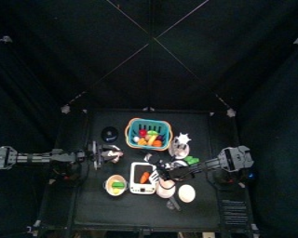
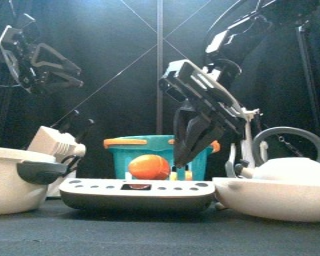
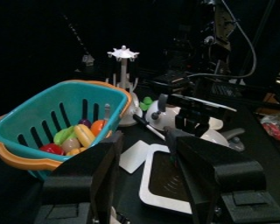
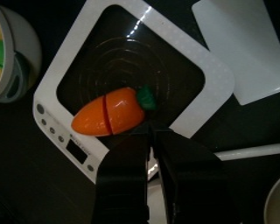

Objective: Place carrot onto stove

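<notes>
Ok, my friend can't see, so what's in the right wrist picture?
An orange carrot with a green tip lies on the white stove, on its dark burner. The right gripper hangs just above it with its jaws close together, holding nothing.

The carrot (image 4: 111, 114) lies on the stove (image 4: 74, 59), across the burner's edge. The stove stands at the middle of the desk (image 1: 83, 200). Behind the stove sits a basket (image 1: 148, 133) with toy foods in it. Left of the stove is a bowl (image 1: 115, 186); right of it is a plate (image 1: 186, 193). The right gripper (image 4: 152, 150) hangs just above the stove, beside the carrot and apart from it. The left gripper (image 3: 152, 166) rests at the desk's left side, well apart from the stove.
</notes>
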Robot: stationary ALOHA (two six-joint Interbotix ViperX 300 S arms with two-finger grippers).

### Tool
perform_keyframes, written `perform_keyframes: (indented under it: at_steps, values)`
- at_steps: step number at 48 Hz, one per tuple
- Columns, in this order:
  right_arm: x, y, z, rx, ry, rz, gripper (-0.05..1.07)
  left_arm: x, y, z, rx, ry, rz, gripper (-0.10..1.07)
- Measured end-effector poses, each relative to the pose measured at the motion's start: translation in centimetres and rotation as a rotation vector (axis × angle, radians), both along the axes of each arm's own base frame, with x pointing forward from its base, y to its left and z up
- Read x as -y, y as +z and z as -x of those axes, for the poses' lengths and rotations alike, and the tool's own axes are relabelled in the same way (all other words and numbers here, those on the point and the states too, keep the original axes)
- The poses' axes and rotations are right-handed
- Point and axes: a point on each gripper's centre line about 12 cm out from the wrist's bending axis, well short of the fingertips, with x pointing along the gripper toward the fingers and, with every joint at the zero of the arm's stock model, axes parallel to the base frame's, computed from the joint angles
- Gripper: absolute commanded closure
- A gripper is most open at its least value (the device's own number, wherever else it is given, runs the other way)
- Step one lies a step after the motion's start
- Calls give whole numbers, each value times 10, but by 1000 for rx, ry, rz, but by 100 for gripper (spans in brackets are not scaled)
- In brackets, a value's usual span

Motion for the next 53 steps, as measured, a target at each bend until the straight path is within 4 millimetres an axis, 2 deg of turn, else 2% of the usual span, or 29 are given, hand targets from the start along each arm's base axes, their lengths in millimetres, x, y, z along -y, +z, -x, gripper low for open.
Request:
perform_keyframes:
  at_steps: [9, 30, 34, 43, 53]
  values:
    - [12, 0, -3, 6, -7, 26, 58, 0, -1, 0, -2, 2, 0, 16]
    - [17, 8, -27, 53, 15, 58, 58, 0, -1, 1, -3, 2, 0, 16]
    - [18, 13, -26, 62, 21, 69, 58, 0, -2, 1, -5, 2, 1, 16]
    - [13, 19, -10, 59, 6, 39, 58, 0, -4, 1, -9, 3, 1, 15]
    - [4, 4, -6, 26, -12, -13, 58, -1, -4, 2, -9, 6, 1, 15]
